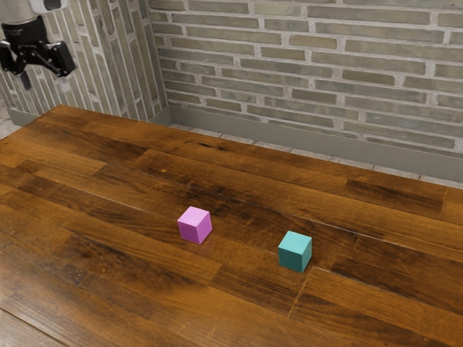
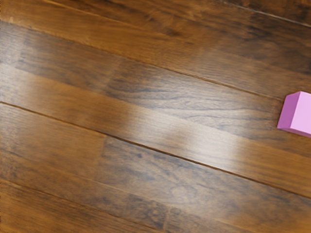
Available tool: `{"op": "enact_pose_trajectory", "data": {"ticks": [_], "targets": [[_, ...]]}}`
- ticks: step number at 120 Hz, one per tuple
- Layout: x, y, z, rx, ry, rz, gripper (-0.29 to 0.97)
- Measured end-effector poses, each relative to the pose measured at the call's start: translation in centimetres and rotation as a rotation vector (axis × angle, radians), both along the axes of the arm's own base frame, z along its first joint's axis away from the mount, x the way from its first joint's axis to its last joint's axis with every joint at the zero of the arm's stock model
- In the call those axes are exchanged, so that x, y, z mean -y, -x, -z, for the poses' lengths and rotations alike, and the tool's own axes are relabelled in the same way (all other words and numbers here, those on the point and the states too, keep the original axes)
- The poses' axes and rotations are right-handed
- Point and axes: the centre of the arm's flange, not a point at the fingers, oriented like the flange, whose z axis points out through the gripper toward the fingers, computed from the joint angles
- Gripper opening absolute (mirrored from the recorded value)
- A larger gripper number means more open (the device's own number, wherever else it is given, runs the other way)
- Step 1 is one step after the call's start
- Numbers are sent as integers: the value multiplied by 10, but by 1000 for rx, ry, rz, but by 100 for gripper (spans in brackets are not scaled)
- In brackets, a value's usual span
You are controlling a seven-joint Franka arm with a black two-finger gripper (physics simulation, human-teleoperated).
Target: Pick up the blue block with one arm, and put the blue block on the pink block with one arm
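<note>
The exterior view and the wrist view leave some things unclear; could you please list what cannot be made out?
1. Exterior view: the arm is cut off by the upper left corner, just above the gripper.
2. Wrist view: the pink block is cut off by the picture's edge, so part of it is unseen.
3. Exterior view: the blue block hides its own far sides and underside.
</note>
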Motion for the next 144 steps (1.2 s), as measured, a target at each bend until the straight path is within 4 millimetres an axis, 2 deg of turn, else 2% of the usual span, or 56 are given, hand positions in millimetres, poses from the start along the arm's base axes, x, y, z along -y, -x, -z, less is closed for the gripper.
{"op": "enact_pose_trajectory", "data": {"ticks": [18, 23, 25, 27, 30, 32, 34, 37, 40, 44, 49, 55, 61, 65, 74, 82, 93, 106, 112, 119, 131, 137, 144], "targets": [[-4, 4, -3, 5, -1, -9, 68], [9, 35, -79, 148, -51, -6, 68], [24, 44, -103, 195, -68, 12, 68], [50, 49, -120, 228, -79, 52, 68], [110, 47, -131, 246, -77, 158, 68], [153, 45, -128, 237, -68, 237, 68], [190, 44, -120, 216, -59, 304, 68], [233, 46, -97, 164, -53, 372, 67], [264, 53, -74, 120, -58, 413, 67], [297, 61, -41, 67, -64, 450, 67], [324, 65, 1, 7, -63, 471, 67], [346, 67, 59, -64, -61, 483, 68], [363, 69, 103, -106, -60, 486, 68], [374, 70, 124, -117, -57, 489, 68], [384, 62, 163, -132, -35, 472, 68], [387, 54, 179, -112, -18, 442, 68], [383, 26, 208, -74, 15, 395, 68], [379, -3, 233, 5, 46, 354, 68], [381, -17, 253, 32, 77, 342, 68], [393, -26, 276, 56, 121, 340, 68], [422, -29, 292, 95, 189, 339, 68], [426, -35, 303, 98, 216, 323, 68], [426, -57, 311, 92, 255, 287, 68]]}}
